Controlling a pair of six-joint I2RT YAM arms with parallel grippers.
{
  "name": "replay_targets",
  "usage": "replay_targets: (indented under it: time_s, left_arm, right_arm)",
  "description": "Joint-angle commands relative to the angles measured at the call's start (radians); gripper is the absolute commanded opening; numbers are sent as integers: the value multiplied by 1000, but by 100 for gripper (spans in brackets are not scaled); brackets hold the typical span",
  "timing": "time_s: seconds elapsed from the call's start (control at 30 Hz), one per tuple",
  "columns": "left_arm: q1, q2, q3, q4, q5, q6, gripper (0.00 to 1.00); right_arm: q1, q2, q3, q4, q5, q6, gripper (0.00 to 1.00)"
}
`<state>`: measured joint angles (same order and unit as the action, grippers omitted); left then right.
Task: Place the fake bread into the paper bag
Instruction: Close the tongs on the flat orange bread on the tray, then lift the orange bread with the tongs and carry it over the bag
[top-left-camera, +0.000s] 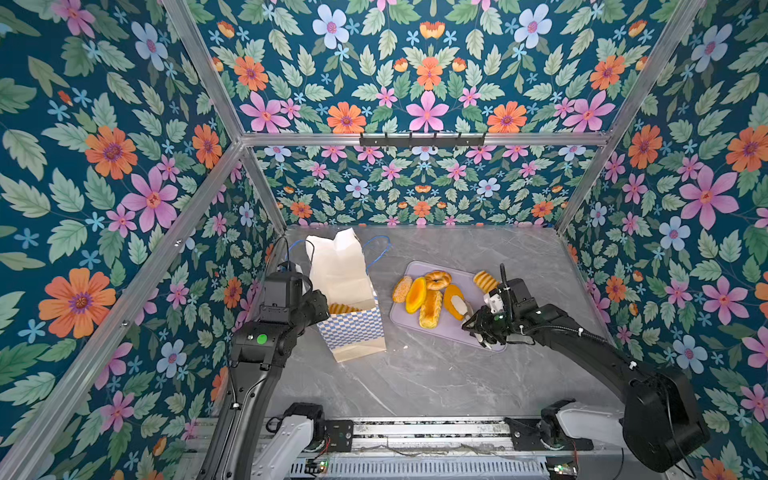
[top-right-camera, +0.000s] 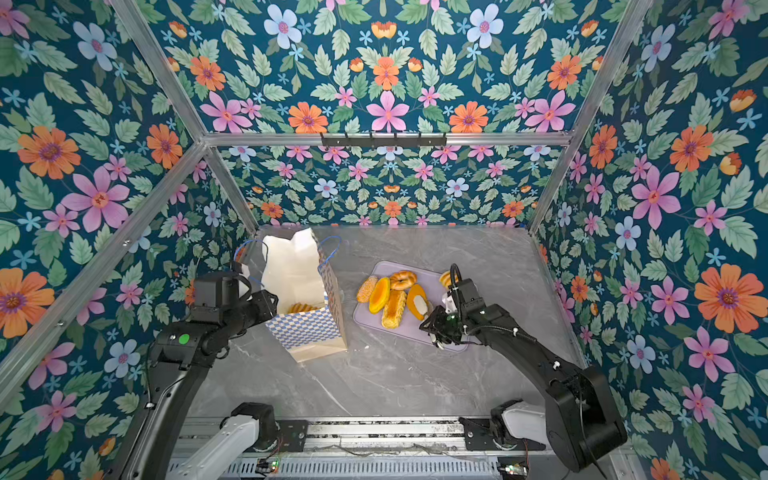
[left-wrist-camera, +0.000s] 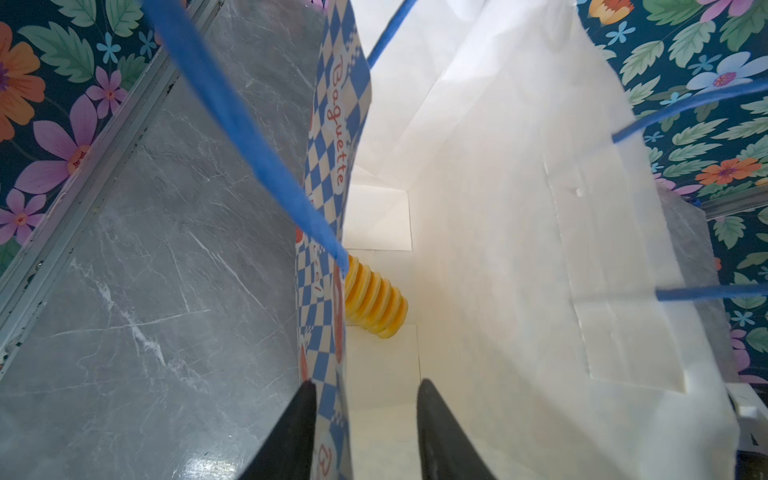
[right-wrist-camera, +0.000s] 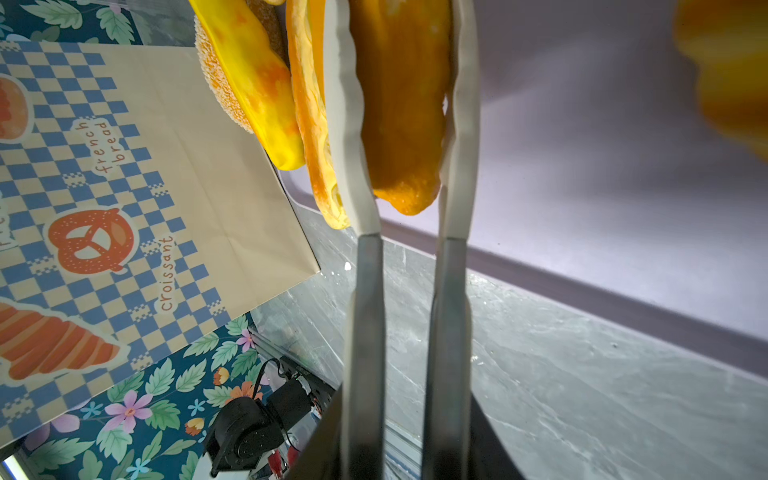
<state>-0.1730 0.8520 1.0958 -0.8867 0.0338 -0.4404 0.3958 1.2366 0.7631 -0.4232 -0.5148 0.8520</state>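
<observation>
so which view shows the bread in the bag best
The left wrist view: it looks down into the paper bag and shows the ridged bread on its floor. Both top views show only a sliver above the checkered wall; the right wrist view, only the bag's outside.

Paper bag (left-wrist-camera: 332, 137), checkered outer wall: "Baguette", red script. Right wrist view, same bag: "french bread", "croissant" beside pretzel drawing (right-wrist-camera: 91, 241), orange-red lettering. Other fragments unreadable.

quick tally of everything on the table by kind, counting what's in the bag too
ridged loaves: 3
smooth oval buns: 2
sesame bun: 1
bagel: 1
paper bag: 1
tray: 1
tongs: 1
total: 10
</observation>
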Motion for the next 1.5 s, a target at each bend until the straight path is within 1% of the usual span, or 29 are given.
replay_targets:
  time_s: [0.0, 0.07, 0.37, 0.5, 0.77, 1.07, 1.33, 1.47]
  left_arm:
    - [0, -4, 12, -5, -10, 0, 47]
    - [-1, -5, 20, -10, -12, 0, 46]
    - [0, -13, 36, -23, -16, 2, 24]
    - [0, -15, 34, -23, -14, 0, 19]
    - [0, -13, 35, -19, -9, -6, 14]
    - [0, -13, 30, -19, -8, -6, 8]
    - [-1, -14, 30, -17, -3, -6, 1]
    - [0, -16, 31, -17, -5, -8, 1]
  right_arm:
    - [0, -33, 10, -30, 26, -15, 33]
    - [0, -59, 16, -57, 38, -21, 33]
    - [1, -171, 121, -229, 102, -69, 32]
    - [1, -197, 196, -291, 117, -93, 32]
    - [26, -203, 350, -358, 129, -116, 32]
    - [107, -153, 537, -400, 166, -140, 31]
    - [188, -118, 681, -370, 176, -151, 31]
    - [236, -93, 737, -359, 196, -160, 31]
